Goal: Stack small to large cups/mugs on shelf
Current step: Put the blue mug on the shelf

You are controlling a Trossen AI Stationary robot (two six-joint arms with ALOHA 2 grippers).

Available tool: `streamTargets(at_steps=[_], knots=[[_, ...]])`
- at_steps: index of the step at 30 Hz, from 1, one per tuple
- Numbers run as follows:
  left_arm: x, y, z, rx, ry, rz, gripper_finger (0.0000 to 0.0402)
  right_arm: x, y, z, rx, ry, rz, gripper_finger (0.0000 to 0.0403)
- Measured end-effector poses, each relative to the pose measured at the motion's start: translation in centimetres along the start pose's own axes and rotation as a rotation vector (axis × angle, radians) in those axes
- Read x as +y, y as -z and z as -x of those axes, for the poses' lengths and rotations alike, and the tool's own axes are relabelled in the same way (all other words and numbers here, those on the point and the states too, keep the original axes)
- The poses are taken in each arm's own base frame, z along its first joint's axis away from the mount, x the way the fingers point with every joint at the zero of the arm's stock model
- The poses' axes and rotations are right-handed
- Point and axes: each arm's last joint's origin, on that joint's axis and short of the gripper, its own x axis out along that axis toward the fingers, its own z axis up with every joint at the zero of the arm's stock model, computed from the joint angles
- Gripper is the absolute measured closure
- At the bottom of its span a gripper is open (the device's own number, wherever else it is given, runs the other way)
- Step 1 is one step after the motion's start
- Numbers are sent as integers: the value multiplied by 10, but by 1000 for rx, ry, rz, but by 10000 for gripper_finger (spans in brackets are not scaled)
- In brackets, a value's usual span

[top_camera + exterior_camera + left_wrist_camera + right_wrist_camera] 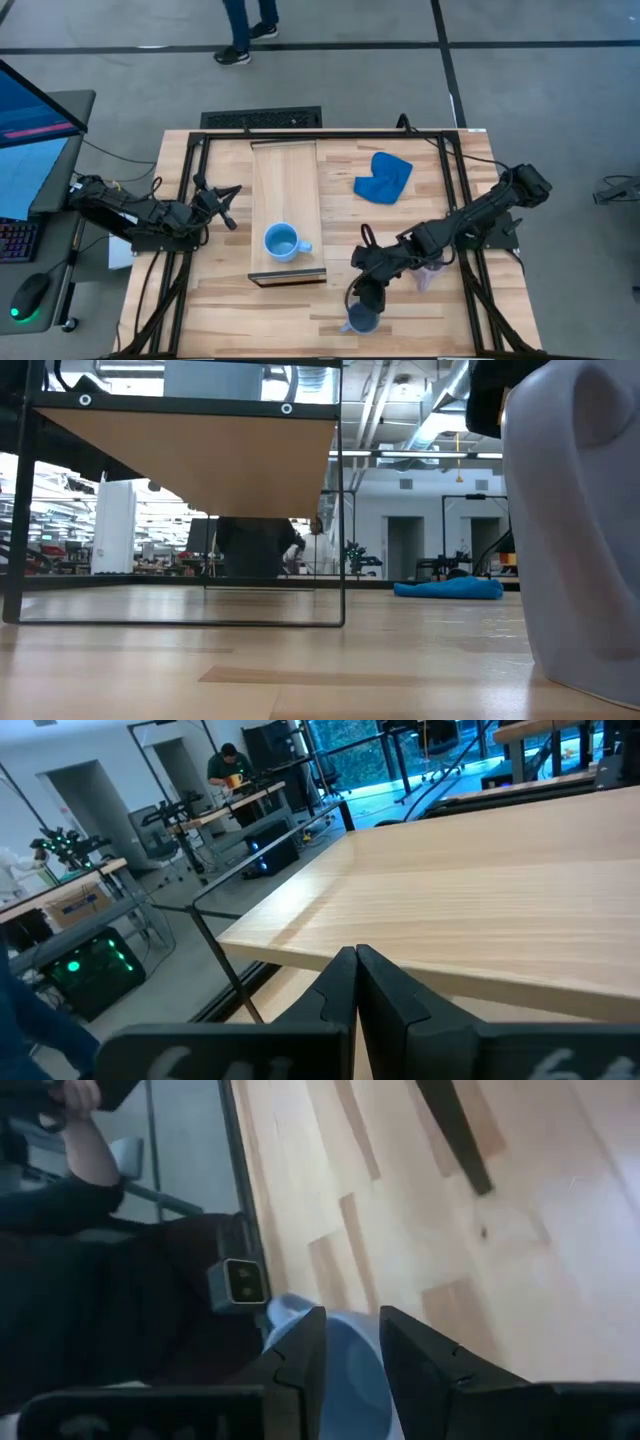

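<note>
The slate blue mug (360, 321) stands on its base near the table's near edge and fills the right of the low view (585, 530). My right gripper (362, 300) is directly above it, fingers nearly together. The sky blue mug (283, 242) stands upright on the near part of the pale shelf (287, 180). The lilac mug (432, 277) is half hidden under my right arm. My left gripper (232, 192) hovers shut beside the shelf's left edge (355, 960). My right gripper is still above the slate blue mug's rim (285, 1310), coming from above and pointing down. The mug's wall seems to sit beyond the two fingers (305, 1350), with the hollow (345, 1375) showing in the gap. The mug's base rests on the table (570, 680).
A bright blue cloth (383, 177) lies on the far right of the table (450, 589). A black frame (195, 200) carries the shelf above the tabletop. A person in dark clothes (110, 1280) stands by the near edge; another walks beyond the far edge (245, 30).
</note>
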Motion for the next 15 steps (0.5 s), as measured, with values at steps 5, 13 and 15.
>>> streamTargets(at_steps=[5,13,15], knots=[[0,1,0,7,1,-11,401,1,-6,1,-2,-63,-52,284],[0,1,0,7,1,-11,401,10,-17,3,-104,-171,43,284],[0,1,0,7,1,-7,401,9,-18,3,-105,-169,24,284]])
